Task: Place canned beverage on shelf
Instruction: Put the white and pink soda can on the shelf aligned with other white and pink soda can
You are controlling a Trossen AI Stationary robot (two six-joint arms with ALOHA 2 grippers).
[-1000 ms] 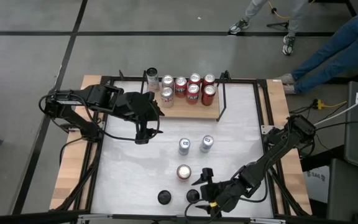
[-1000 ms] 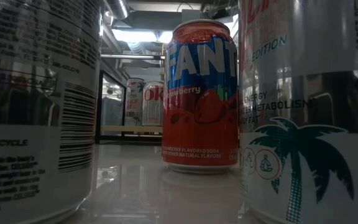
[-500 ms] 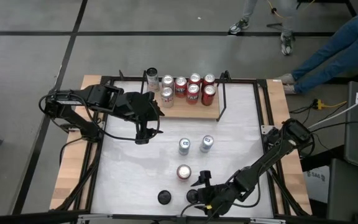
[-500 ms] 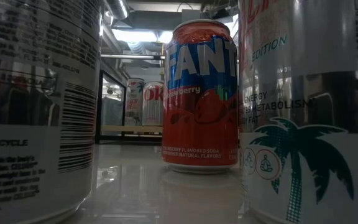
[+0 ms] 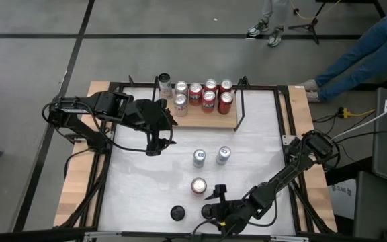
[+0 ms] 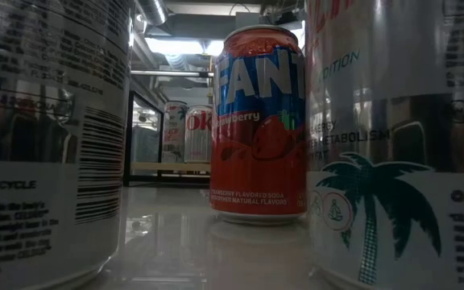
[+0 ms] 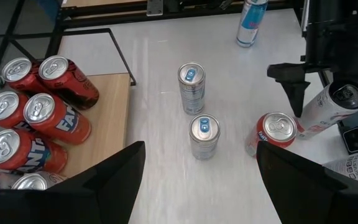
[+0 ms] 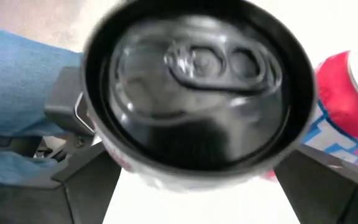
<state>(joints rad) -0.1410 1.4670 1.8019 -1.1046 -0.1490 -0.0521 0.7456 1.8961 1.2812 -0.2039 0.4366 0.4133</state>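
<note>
Canned beverage: white can with a black rim and black top (image 5: 209, 211), standing near the worktop's front edge, between the fingers of the right gripper (image 5: 215, 204); the right wrist view shows its top (image 8: 194, 87) filling the gap between the two dark fingers.
Right gripper: spread wide around the can; whether the fingers press on it cannot be told.
Neighbouring cans: a red can with a silver top (image 5: 198, 185) just behind; a second black-rimmed can (image 5: 177, 213) beside it, along the front edge.
Shelf: light-wood board with black upright rods (image 5: 207, 118) at the worktop's back edge, bearing red cans (image 5: 209, 96).
Left gripper: (image 5: 155, 146) partly open and empty, near the shelf's left end.
</note>
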